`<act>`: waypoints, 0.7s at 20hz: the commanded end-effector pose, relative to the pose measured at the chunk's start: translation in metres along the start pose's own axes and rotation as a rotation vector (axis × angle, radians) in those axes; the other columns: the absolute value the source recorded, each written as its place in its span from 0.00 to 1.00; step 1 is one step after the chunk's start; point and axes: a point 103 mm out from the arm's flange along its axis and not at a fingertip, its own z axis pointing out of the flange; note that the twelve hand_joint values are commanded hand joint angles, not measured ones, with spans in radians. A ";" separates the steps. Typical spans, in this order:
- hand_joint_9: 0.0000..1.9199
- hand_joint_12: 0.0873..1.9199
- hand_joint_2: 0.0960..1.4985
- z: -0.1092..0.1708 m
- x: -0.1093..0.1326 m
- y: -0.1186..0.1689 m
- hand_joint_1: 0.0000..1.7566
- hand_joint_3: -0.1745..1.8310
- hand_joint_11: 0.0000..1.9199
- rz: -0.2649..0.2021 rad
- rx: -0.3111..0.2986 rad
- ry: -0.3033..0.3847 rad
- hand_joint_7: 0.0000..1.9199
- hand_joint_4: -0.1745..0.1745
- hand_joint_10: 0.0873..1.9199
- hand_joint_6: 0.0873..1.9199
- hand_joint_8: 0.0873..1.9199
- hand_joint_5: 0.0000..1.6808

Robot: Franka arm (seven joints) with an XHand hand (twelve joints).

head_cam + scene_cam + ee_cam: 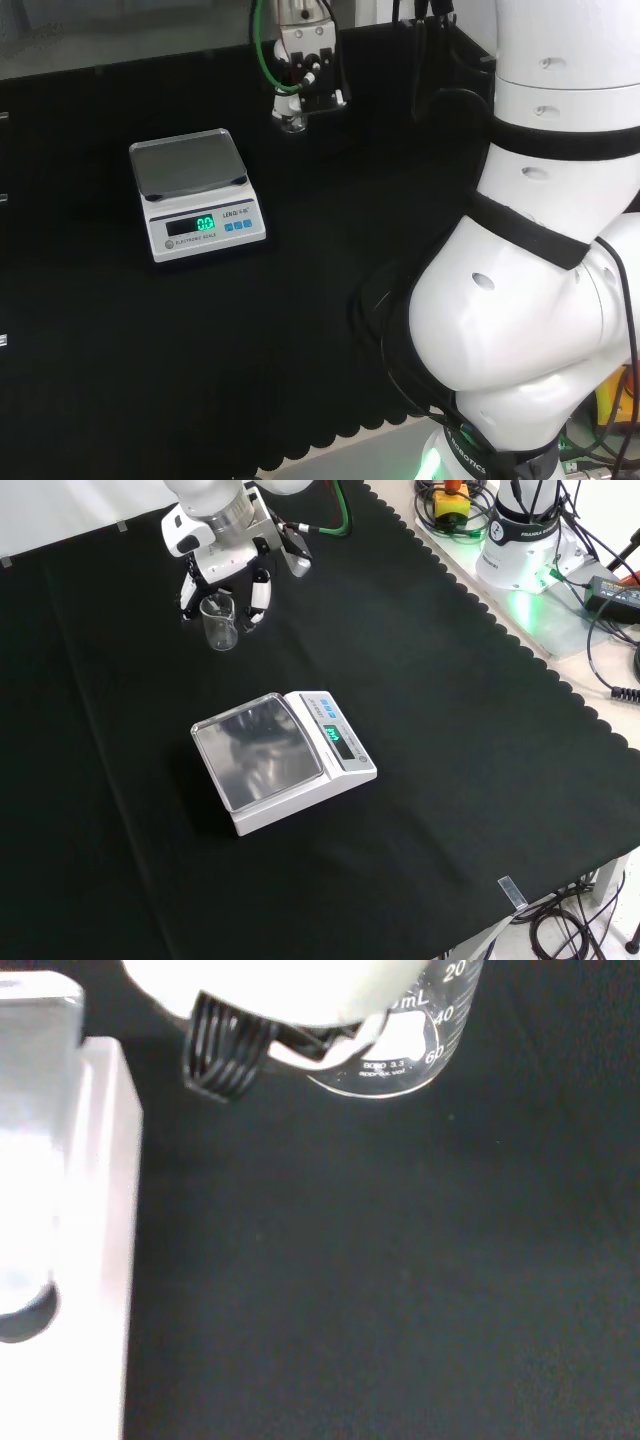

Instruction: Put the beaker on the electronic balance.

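The electronic balance sits nearer on the black cloth with its steel pan bare, well apart from the beaker, so a slip or a tilted set-down at the pan's edge looks like the risk. Farther back, the hand has fingers curled around that small, clear, seemingly empty glass beaker with printed graduations.
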 end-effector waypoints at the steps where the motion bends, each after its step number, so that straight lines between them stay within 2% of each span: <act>1: 0.71 0.31 0.37 -0.007 0.011 -0.003 0.72 0.45 0.76 0.002 0.009 0.002 0.58 0.00 0.08 0.33 0.33 0.49; 7: 0.71 0.30 0.37 -0.014 0.023 -0.004 0.72 0.45 0.77 -0.017 -0.005 0.010 0.57 0.00 0.08 0.33 0.33 0.49; 14: 0.71 0.30 0.37 -0.026 0.049 0.000 0.72 0.45 0.77 -0.078 -0.018 0.026 0.57 0.00 0.08 0.33 0.33 0.49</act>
